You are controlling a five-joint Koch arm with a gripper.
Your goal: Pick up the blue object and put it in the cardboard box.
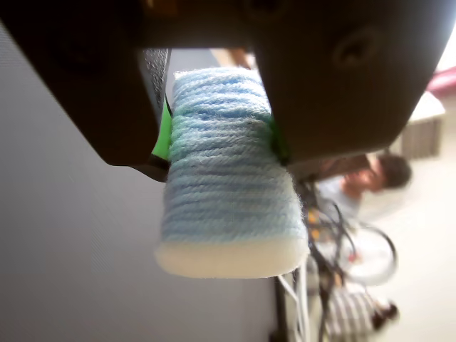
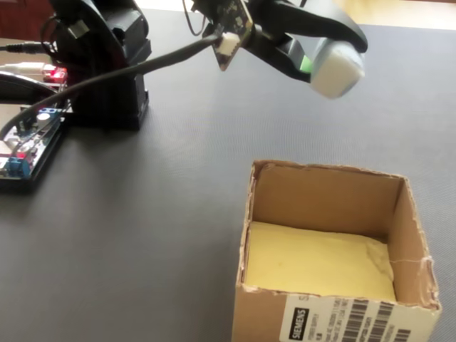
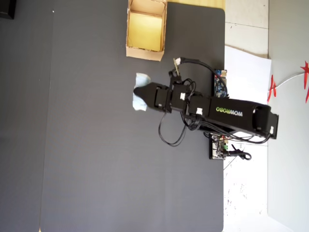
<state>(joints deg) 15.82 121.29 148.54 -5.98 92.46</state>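
**Pad gripped and aloft, box not yet under it**

The gripper (image 1: 221, 135) is clamped on the blue object (image 1: 229, 196), its 2 jaws pressing the pad's sides while the white foam end sticks out past the tips. In the fixed view the gripper (image 2: 324, 60) holds the pad (image 2: 336, 71) clear of the dark mat (image 2: 142, 235), with the cardboard box (image 2: 320, 313) lower in the picture and its opening facing up. Seen from overhead, the pad (image 3: 140, 99) pokes out on both sides of the gripper's tip, and the box (image 3: 145, 48) sits near but apart from it, toward the top of that view.

The risks, as I judge them:
- The pad is soft and held only around its middle, so it may squirm or slip loose during the carry.
- Releasing before the gripper is over the opening would drop it on the mat.
- Coming in too low could knock the upright box wall and shove the box.
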